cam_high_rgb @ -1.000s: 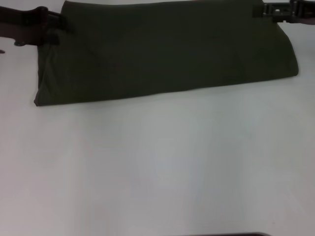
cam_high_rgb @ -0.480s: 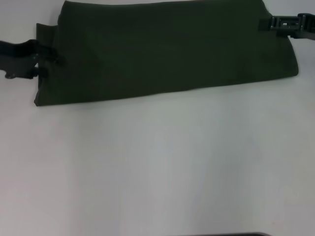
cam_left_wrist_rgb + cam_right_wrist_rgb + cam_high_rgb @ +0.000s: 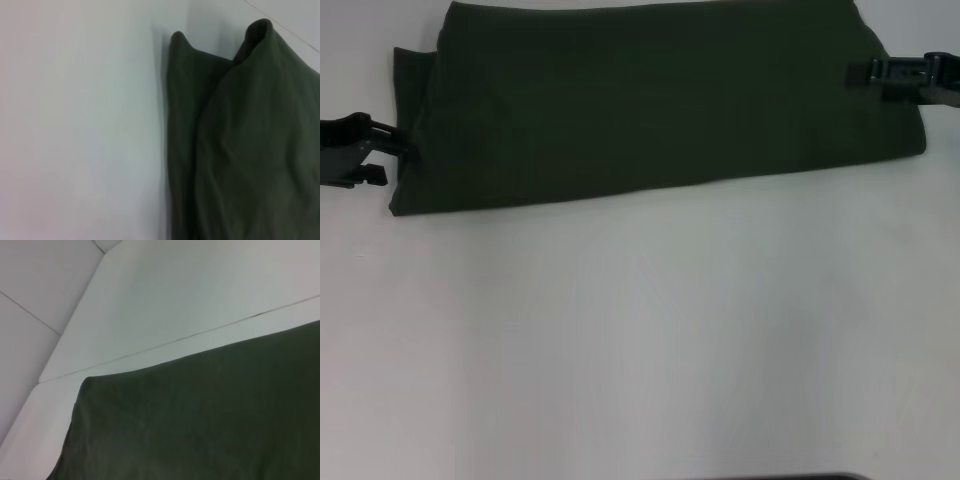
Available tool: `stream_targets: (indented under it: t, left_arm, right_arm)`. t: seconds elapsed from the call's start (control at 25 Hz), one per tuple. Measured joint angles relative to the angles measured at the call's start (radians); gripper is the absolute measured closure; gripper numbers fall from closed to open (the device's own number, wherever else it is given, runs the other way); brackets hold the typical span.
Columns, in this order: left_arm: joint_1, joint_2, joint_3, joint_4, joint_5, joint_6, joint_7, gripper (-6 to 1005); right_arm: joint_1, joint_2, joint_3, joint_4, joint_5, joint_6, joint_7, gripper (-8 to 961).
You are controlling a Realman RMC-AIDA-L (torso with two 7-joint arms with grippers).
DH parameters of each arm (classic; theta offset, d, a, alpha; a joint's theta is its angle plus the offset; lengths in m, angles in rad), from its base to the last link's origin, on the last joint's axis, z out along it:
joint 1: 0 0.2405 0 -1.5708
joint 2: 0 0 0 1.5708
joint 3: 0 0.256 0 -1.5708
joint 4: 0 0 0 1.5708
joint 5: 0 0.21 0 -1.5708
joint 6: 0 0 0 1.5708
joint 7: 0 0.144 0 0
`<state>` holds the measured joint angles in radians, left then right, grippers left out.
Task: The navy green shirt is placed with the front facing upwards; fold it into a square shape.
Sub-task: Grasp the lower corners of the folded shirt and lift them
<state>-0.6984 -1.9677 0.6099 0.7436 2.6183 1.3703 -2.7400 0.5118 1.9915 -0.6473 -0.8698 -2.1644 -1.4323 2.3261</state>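
In your head view, the navy green shirt [image 3: 660, 100] lies folded into a long band across the far part of the white bench [image 3: 640, 340], its near edge running slightly uphill toward the right. No lettering shows on the upper face. Your left claw [image 3: 390, 152] sits at the band's left end, its dark fingers spread apart with the tips right at the cloth's edge; you cannot tell whether they touch it. Your right claw [image 3: 865, 72] hangs over the band's right end, and you cannot tell whether it is apart or together.

In your left wrist view, the shirt [image 3: 240, 145] shows as stacked layers with two folded corners standing up a little, bare bench [image 3: 75, 120] beside them. No fingers appear here.

In your right wrist view, a smooth corner of the shirt [image 3: 200, 420] lies flat on the bench [image 3: 175, 300], with a thin seam line crossing the white surface beyond it.
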Motion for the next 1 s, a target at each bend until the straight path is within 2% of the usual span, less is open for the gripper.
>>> stream_targets:
  t: [0.88, 1.0]
  left_arm:
    - [-0.011, 0.000, -0.004, -0.103, 0.020, -0.043, -0.001, 422]
    - [-0.019, -0.007, -0.004, -0.109, 0.017, -0.047, 0.001, 422]
  right_arm:
    - [-0.012, 0.001, 0.000, 0.000, 0.005, -0.007, -0.001, 25]
    - [-0.012, 0.001, 0.000, 0.002, 0.005, -0.007, -0.001, 25]
